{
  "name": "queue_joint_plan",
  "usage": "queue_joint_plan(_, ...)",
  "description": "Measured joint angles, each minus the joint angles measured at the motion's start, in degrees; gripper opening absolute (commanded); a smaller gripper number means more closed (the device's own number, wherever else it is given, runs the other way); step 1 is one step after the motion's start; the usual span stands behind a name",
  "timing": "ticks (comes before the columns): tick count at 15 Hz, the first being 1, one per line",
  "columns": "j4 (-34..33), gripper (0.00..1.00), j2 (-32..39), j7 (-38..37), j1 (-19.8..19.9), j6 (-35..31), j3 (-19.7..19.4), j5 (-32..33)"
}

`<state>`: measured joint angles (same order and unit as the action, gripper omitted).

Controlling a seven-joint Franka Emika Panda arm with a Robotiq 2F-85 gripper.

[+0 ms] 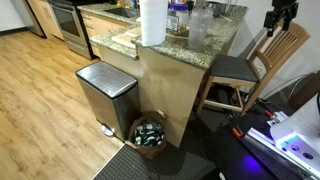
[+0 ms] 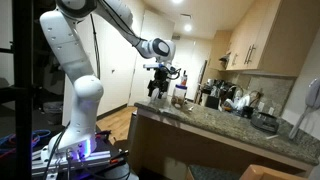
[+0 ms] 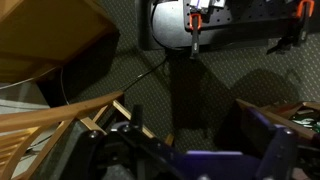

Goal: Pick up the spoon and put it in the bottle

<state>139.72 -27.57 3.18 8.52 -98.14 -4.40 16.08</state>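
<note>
Clutter crowds the granite counter [image 1: 225, 35]: a paper towel roll [image 1: 152, 22], with bottles [image 1: 180, 18] and glasses [image 1: 200, 25] at its 3 o'clock. Below the counter stands a steel bin [image 1: 105, 95], and at the bin's 4 o'clock a full basket [image 1: 150, 133]. A wooden chair [image 1: 262, 58] stands at the counter's 3 o'clock, under the gripper [image 1: 283, 15]. The gripper hangs high on the white arm [image 2: 75, 60], with the bottles well apart at its 9 o'clock. Its jaws are fully open and hold nothing. The spoon cannot be made out among the counter things.
</note>
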Motion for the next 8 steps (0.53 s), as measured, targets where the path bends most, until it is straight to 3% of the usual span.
queue_joint_plan(3,0.00,1.00,0.00,-0.03,-0.16,-0.14,0.01,1.04)
queue_joint_plan(5,0.01,1.00,0.00,1.45,-0.67,-2.22,0.03,6.53)
queue_joint_plan(8,-0.62,1.00,-2.44,-0.11,-5.50,-3.01,4.58,6.11)
